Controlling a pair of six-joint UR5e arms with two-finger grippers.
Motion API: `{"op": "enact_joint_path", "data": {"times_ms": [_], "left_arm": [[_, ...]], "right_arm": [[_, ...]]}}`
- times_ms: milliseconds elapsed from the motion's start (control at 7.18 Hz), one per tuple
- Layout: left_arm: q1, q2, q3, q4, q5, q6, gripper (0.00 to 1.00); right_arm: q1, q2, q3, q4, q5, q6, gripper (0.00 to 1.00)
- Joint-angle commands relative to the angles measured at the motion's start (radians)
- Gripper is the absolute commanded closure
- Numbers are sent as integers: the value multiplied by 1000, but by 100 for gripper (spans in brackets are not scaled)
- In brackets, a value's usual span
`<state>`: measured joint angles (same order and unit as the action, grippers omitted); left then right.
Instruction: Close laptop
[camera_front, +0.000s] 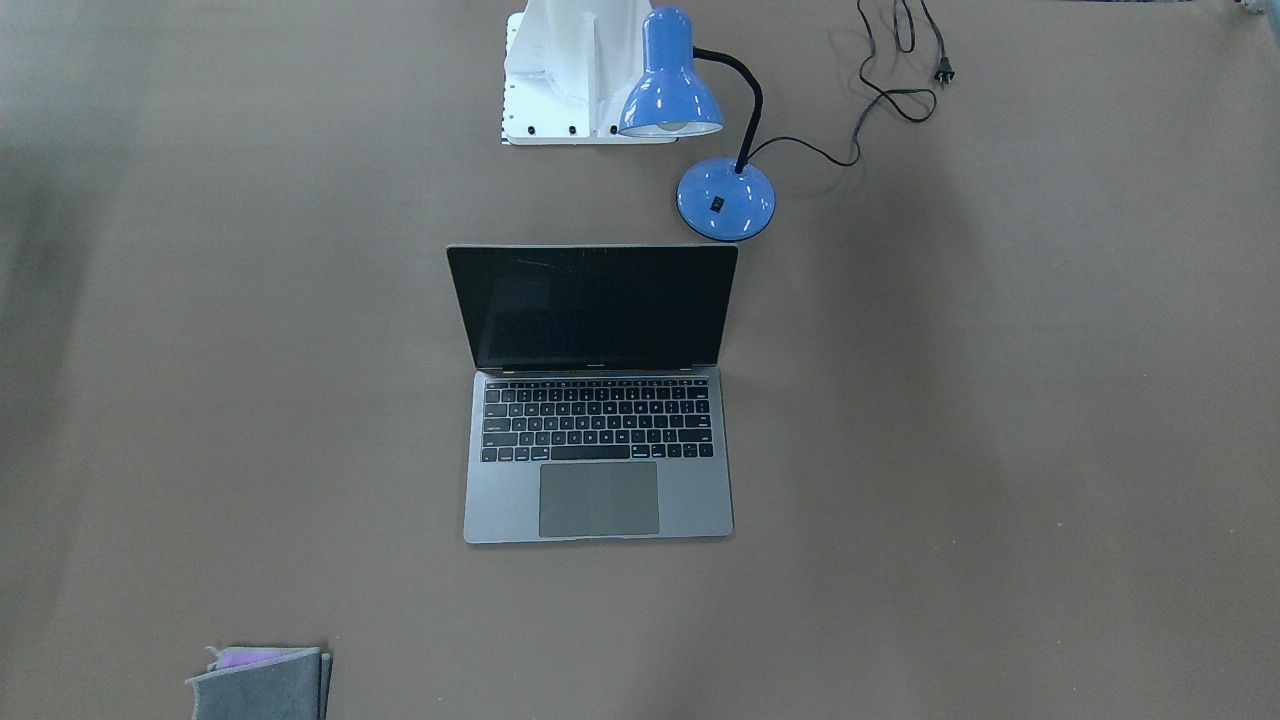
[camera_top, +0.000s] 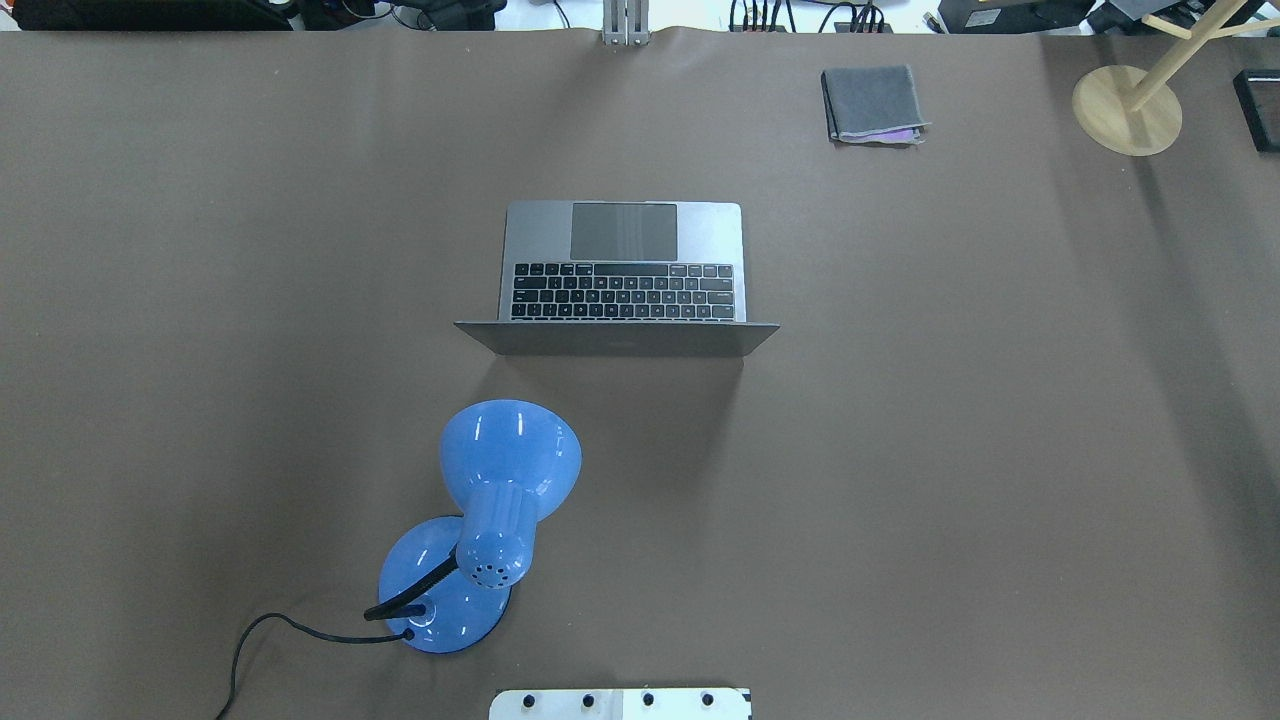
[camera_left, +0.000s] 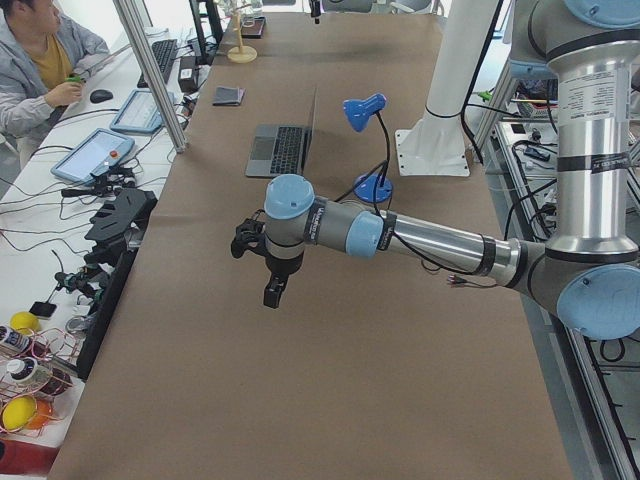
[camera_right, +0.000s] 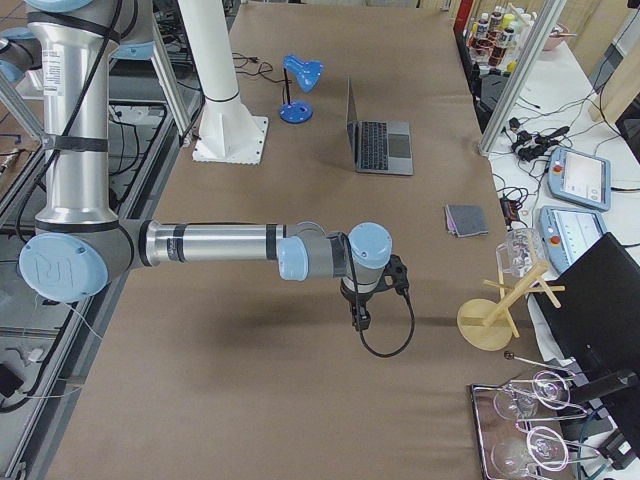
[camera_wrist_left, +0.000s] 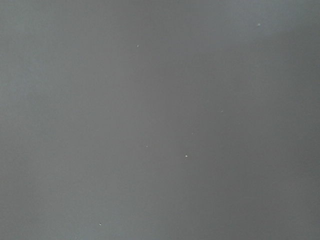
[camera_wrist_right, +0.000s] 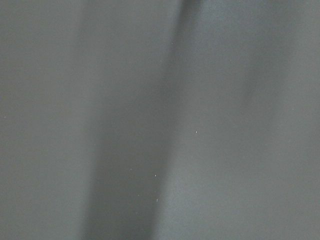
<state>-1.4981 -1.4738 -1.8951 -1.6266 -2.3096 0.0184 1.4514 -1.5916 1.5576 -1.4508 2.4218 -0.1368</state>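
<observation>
Plainly, the laptop (camera_front: 597, 440) sits open at the middle of the brown table (camera_front: 1000, 450). Its dark screen is upright, the back of its lid faces the robot's white base (camera_front: 560, 90), and its keyboard and trackpad lie on the far side. A blue desk lamp (camera_top: 510, 460) stands between lid and base, a little to the robot's left, with its shade turned toward the laptop but apart from it. Its black cord (camera_front: 890, 95) trails off with the plug lying on the table. A grey felt pouch (camera_top: 872, 103) lies near the far edge on the robot's right, and a wooden stand (camera_top: 1125, 110) is at the far right corner, both well apart from the laptop. The left arm (camera_left: 420, 235) reaches out level over its end of the table, with the left gripper (camera_left: 273, 295) pointing down above the surface. The right arm (camera_right: 210, 243) mirrors it, with the right gripper (camera_right: 360, 320) also pointing down. I cannot tell how wide either pincer stands, and the wrist views show only blurred surface. In all there are one laptop, one lamp, one pouch, one stand and two arms.
</observation>
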Motion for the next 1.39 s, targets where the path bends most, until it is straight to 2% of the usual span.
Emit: {"op": "enact_joint_path", "data": {"times_ms": [0, 139, 557, 696, 835, 1114, 1253], "left_arm": [[-2, 6, -2, 1, -13, 8, 2], [1, 67, -8, -24, -13, 9, 2], [1, 101, -4, -75, -16, 1, 2], [4, 107, -10, -75, -51, -11, 2], [6, 98, -12, -82, -95, -73, 2], [34, 93, -34, -153, -99, -216, 3], [88, 92, -79, -154, -99, -283, 3]], "right_arm": [[-2, 9, -22, 20, 0, 0, 0], [-2, 7, -21, 20, 0, 2, 0], [3, -7, 5, 29, 19, 0, 0], [1, -27, 15, 88, 19, 12, 0], [-2, -31, 9, 152, 20, 101, 0], [-29, -33, 36, 257, 46, 231, 0], [-54, -56, 88, 297, 48, 312, 0]]}}
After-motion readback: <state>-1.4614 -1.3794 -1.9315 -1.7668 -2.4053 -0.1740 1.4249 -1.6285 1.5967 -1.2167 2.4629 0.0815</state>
